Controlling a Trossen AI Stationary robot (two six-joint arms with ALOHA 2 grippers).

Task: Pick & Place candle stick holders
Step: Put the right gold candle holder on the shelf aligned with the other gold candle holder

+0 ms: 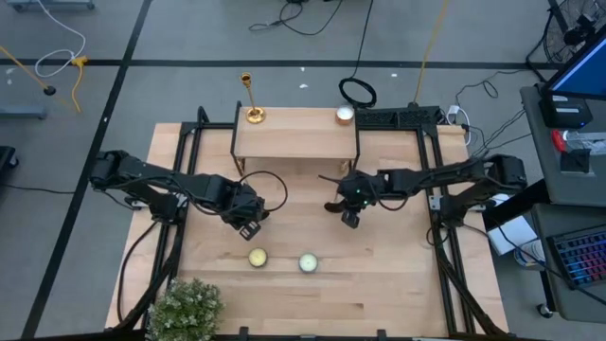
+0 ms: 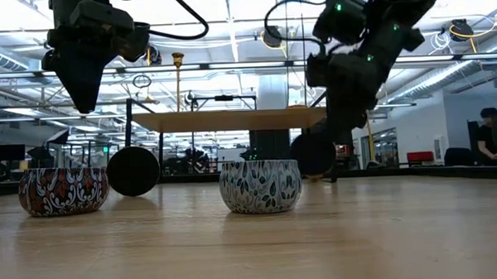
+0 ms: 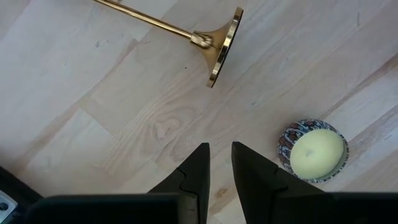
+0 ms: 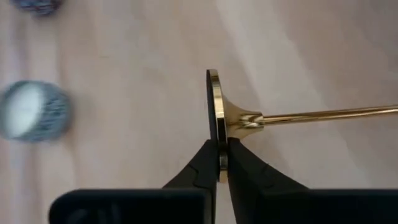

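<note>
Right gripper (image 4: 222, 163) is pinched tight on the rim of a candlestick's (image 4: 261, 116) round base, and the fingers (image 4: 202, 163) close from either side of that thin gold disc. The candlestick is held on its side just above the wooden table (image 1: 379, 284), stem running off toward the right edge of the right wrist view. From above, that gripper (image 1: 349, 219) sits just right of the frame's centre.

Over to the left gripper (image 3: 220, 163): fingers (image 3: 198, 165) only a narrow slit apart, nothing between them, hovering over bare wood. Ahead of it, in the upper middle of the left wrist view, a second candlestick (image 3: 211, 41) lies tipped over, base toward the camera, not touched. From above, this gripper (image 1: 249, 227) is left of centre.

A third candlestick (image 1: 252, 98) stands upright on the raised shelf (image 1: 294, 140), upper middle of the overhead frame, at its left end.

Two candles sit in the lower middle of the overhead frame: a yellow one (image 1: 257, 257) and a greenish one (image 1: 308, 262), side by side, clear of both grippers.
</note>
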